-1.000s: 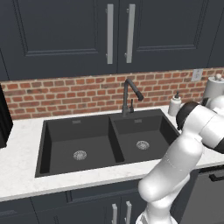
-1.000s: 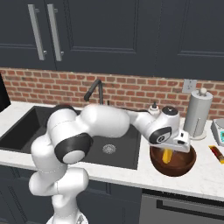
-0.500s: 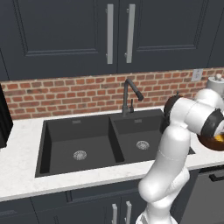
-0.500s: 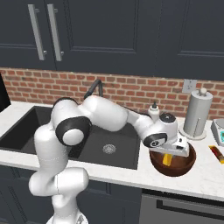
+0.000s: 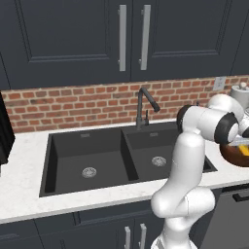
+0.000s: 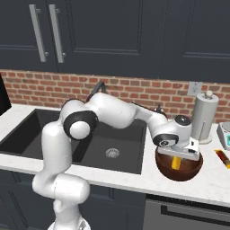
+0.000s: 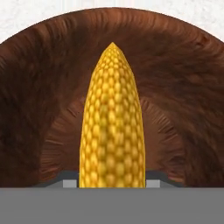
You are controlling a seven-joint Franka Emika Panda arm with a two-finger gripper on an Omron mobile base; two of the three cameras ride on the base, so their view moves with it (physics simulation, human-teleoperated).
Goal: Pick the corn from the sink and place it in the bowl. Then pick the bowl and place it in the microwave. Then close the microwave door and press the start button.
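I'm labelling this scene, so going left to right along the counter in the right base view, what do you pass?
Sink → bowl, with the corn held in the pincer over it → paper towel roll → small orange-brown stick at the right edge.

Bowl (image 5: 239, 156) cut off by the right edge in the left base view, partly covered by the arm's wrist. Corn (image 7: 112, 122) base hidden behind the lower band in the hand view; fingertips just visible above it. Bowl rim cropped at both sides. Orange-brown item (image 6: 223, 158) cut off at the right edge, too small to identify.
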